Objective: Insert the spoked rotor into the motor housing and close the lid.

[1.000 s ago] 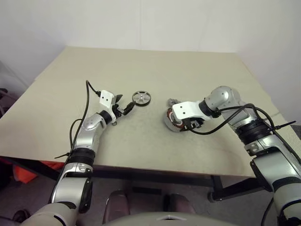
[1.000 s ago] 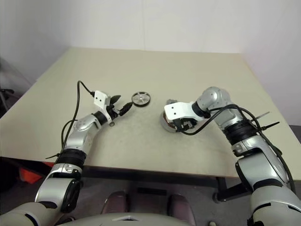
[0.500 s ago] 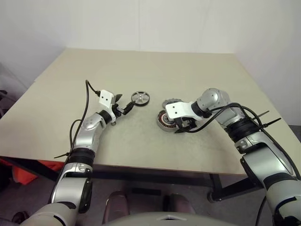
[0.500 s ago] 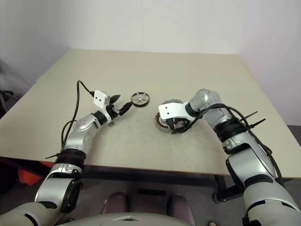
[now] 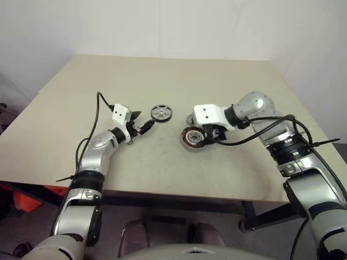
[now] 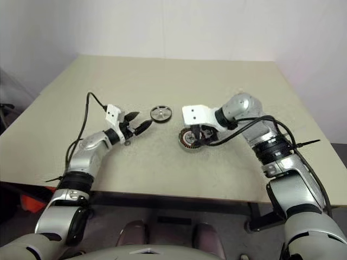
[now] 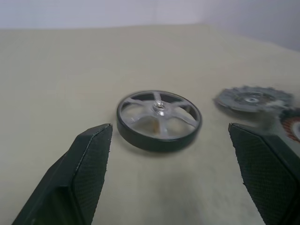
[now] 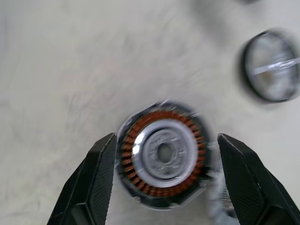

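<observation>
The spoked rotor [image 5: 161, 112], a black-rimmed wheel with a silver spoked face, lies flat on the table. My left gripper [image 5: 142, 120] points at it from the near left. It stands open, a short gap short of the rotor [image 7: 159, 119]. The motor housing [image 5: 193, 137], ringed with copper coils, sits to the rotor's right. My right gripper [image 8: 166, 138] hangs open just above the housing [image 8: 164, 152], one finger to each side, touching nothing. The grey notched lid [image 7: 253, 98] lies behind the housing, partly hidden by the right wrist in the eye views.
The beige table [image 5: 162, 70] stretches far beyond the parts and to both sides. A black cable [image 5: 97, 116] loops from the left wrist over the table near its front edge. The front edge runs close under both forearms.
The right gripper slid the housing a little left, opened off it and rose. The left gripper has stayed open, almost still, by the rotor.
</observation>
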### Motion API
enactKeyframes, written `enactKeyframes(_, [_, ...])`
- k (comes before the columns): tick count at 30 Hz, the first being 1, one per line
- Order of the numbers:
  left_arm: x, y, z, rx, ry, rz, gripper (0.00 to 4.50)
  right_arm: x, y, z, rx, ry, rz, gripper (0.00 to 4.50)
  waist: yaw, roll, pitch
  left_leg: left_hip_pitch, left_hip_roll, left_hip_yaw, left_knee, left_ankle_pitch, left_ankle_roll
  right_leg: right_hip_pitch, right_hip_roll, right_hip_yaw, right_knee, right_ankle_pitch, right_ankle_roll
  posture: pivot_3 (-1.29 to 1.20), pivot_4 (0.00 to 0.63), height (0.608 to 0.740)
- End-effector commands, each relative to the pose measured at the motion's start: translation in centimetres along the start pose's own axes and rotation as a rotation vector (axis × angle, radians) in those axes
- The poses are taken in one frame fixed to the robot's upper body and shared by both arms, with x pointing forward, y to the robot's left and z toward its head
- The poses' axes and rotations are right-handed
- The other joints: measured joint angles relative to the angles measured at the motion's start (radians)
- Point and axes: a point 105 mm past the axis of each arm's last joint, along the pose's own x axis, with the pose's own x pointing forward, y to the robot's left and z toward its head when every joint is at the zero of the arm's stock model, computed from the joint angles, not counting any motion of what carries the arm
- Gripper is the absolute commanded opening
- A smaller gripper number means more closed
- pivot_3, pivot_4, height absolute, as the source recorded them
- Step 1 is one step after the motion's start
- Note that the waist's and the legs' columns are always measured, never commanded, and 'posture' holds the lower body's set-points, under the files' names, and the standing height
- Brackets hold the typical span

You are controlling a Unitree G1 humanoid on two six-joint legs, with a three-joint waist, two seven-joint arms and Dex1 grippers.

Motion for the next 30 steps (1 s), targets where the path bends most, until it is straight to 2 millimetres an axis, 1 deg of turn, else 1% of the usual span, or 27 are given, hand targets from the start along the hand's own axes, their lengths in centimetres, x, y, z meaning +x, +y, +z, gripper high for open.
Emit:
enactKeyframes(1, [-1.5, -1.0, 1.2, -0.002, 0.029, -0.132, 4.2, -2.0, -1.1, 2.3, 0.025, -0.128, -0.14, 3.87, 0.002, 0.0, 0.0, 0.0, 0.0, 0.0, -0.001, 0.001, -0.001, 0.0, 0.0, 0.0, 0.0, 0.0, 0.0, 0.0, 0.0, 0.74])
enactKeyframes(4, [-3.4, -1.5, 0.2, 0.006, 0.127, -0.213, 4.2, -3.1, -2.1, 3.3, 0.095, -0.245, -0.28, 3.87, 0.002, 0.0, 0.0, 0.001, 0.0, 0.0, -0.004, 0.002, -0.003, 0.0, 0.0, 0.0, 0.0, -0.001, -0.001, 0.0, 0.0, 0.74])
enactKeyframes(6, [-4.3, -1.2, -0.3, 0.044, 0.169, -0.215, 4.2, -3.8, -2.9, 3.6, 0.143, -0.323, -0.392, 3.87, 0.001, 0.0, 0.0, 0.002, -0.001, 0.0, -0.005, 0.002, -0.004, 0.0, 0.0, 0.0, -0.001, -0.001, -0.001, 0.0, 0.0, 0.74])
enactKeyframes(9, [-4.8, -0.2, -0.4, 0.157, 0.185, -0.172, 4.2, -3.8, -3.2, 3.0, 0.233, -0.37, -0.487, 3.87, 0.002, 0.0, 0.0, 0.002, -0.001, 0.0, -0.006, 0.003, -0.005, 0.0, 0.0, 0.0, -0.001, -0.001, -0.001, 0.0, 0.0, 0.74])
enactKeyframes(12, [-4.4, 0.3, -0.2, 0.248, 0.169, -0.133, 4.2, -3.0, -2.6, 2.0, 0.302, -0.367, -0.52, 3.87, 0.002, 0.001, 0.0, 0.002, -0.001, 0.0, -0.007, 0.003, -0.006, 0.001, 0.0, -0.001, -0.002, -0.001, -0.001, 0.0, 0.0, 0.74])
enactKeyframes(14, [-4.2, 0.3, -0.4, 0.296, 0.171, -0.128, 4.2, -2.9, -2.5, 1.9, 0.341, -0.382, -0.536, 3.87, 0.0, 0.001, 0.0, 0.002, -0.001, 0.0, -0.007, 0.005, -0.008, 0.001, 0.0, -0.001, -0.002, -0.001, -0.001, 0.0, 0.0, 0.74])
enactKeyframes(17, [-3.8, -0.3, -1.1, 0.324, 0.181, -0.144, 4.2, -2.8, -2.4, 1.8, 0.367, -0.395, -0.549, 3.87, -0.002, 0.001, 0.0, 0.003, -0.001, 0.0, -0.009, 0.006, -0.01, 0.001, 0.0, -0.001, -0.003, -0.001, 0.0, 0.0, 0.0, 0.74])
enactKeyframes(19, [-3.9, -0.9, -1.8, 0.318, 0.194, -0.167, 4.2, -2.9, -2.4, 1.8, 0.378, -0.394, -0.557, 3.87, -0.001, 0.001, 0.0, 0.004, -0.001, 0.0, -0.011, 0.007, -0.011, 0.001, 0.0, -0.001, -0.003, -0.001, 0.0, 0.0, 0.0, 0.74])
enactKeyframes(22, [-4.7, -1.6, -2.7, 0.297, 0.215, -0.19, 4.2, -3.1, -2.3, 1.6, 0.388, -0.389, -0.562, 3.87, -0.003, 0.001, 0.0, 0.005, -0.001, 0.0, -0.013, 0.007, -0.012, 0.001, 0.0, -0.001, -0.003, -0.001, -0.001, 0.0, 0.0, 0.74])
enactKeyframes(26, [-7.2, -1.6, -4.6, 0.275, 0.278, -0.175, 4.2, -3.4, -2.3, 0.9, 0.406, -0.368, -0.571, 3.87, -0.002, 0.001, 0.0, 0.005, -0.001, 0.0, -0.014, 0.007, -0.012, 0.001, 0.0, -0.001, -0.004, -0.002, -0.001, 0.0, 0.0, 0.74])
enactKeyframes(30, [-8.3, -1.4, -5.1, 0.27, 0.296, -0.147, 4.2, -3.6, -2.5, 0.5, 0.415, -0.361, -0.575, 3.87, -0.004, 0.002, -0.001, 0.007, -0.001, 0.0, -0.014, 0.007, -0.012, 0.002, 0.0, -0.001, -0.004, -0.002, -0.001, 0.0, 0.0, 0.74])
